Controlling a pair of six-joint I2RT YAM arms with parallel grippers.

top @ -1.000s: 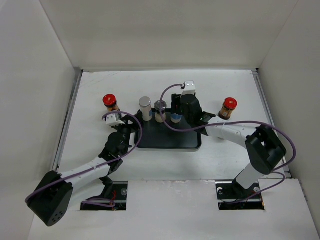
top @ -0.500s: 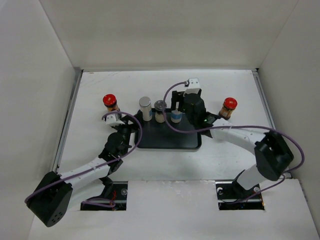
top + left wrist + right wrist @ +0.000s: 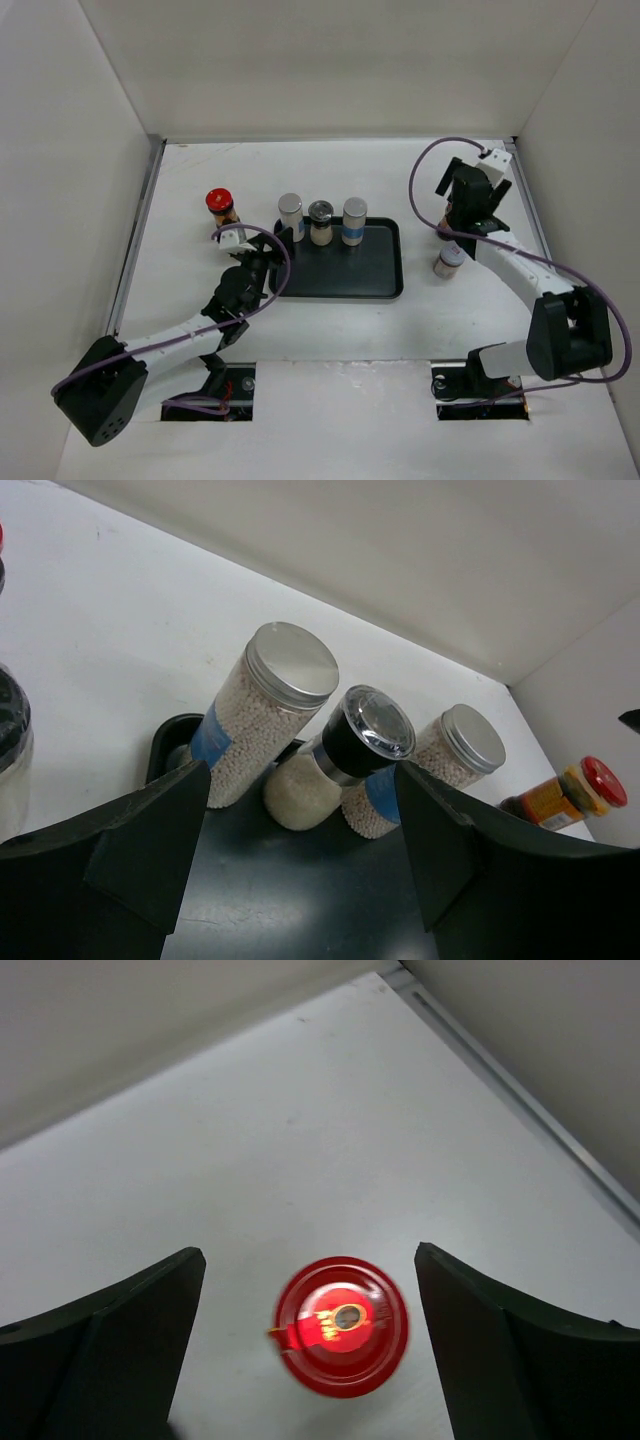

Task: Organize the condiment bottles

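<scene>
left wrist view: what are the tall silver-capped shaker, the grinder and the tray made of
Tall silver-capped shaker: clear body, glass or plastic, white grains showing through; cap looks brushed metal. Small grinder with black collar: clear base, glossy collar and lid, probably plastic. Flat black rectangular tray: smooth, faintly reflective; plastic or coated metal, cannot tell.

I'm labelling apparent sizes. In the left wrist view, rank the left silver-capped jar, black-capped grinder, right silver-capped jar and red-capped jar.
1. left silver-capped jar, also nearest the camera
2-3. black-capped grinder and right silver-capped jar: alike, the jar partly hidden
4. red-capped jar, farther off
</scene>
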